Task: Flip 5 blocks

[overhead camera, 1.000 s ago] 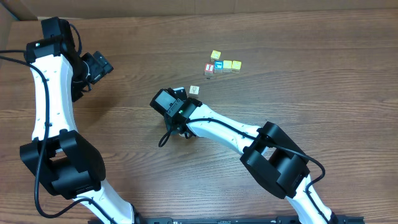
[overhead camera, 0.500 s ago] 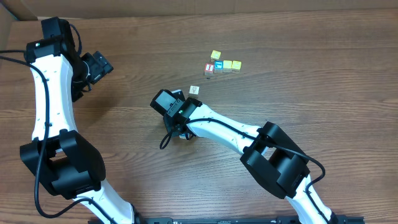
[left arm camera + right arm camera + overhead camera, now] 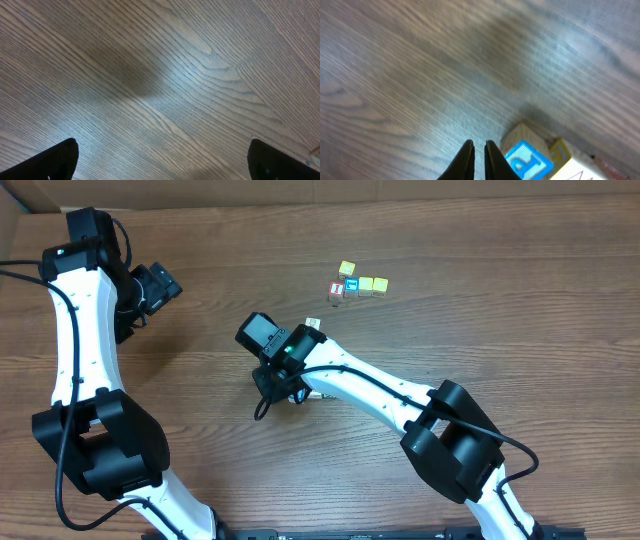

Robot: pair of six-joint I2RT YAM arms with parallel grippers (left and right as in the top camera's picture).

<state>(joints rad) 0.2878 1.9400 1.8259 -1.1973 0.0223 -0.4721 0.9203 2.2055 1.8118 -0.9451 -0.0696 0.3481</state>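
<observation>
Roughly mid-task, I'd judge; the flipped count can't be read. Left pincer (image 3: 165, 160) hangs far left, jaws wide apart, empty, over bare surface (image 3: 165, 60). Right pincer (image 3: 476, 152) points down at centre, fingers nearly together on nothing, blue-P block (image 3: 527, 160) just beside its tips. Other blocks (image 3: 366, 284) cluster well apart, upper right, likely still to do.

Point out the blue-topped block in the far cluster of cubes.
The blue-topped block sits second from the left in the row, between the red-topped cube and a yellow-topped block; no other top there is blue.
</observation>
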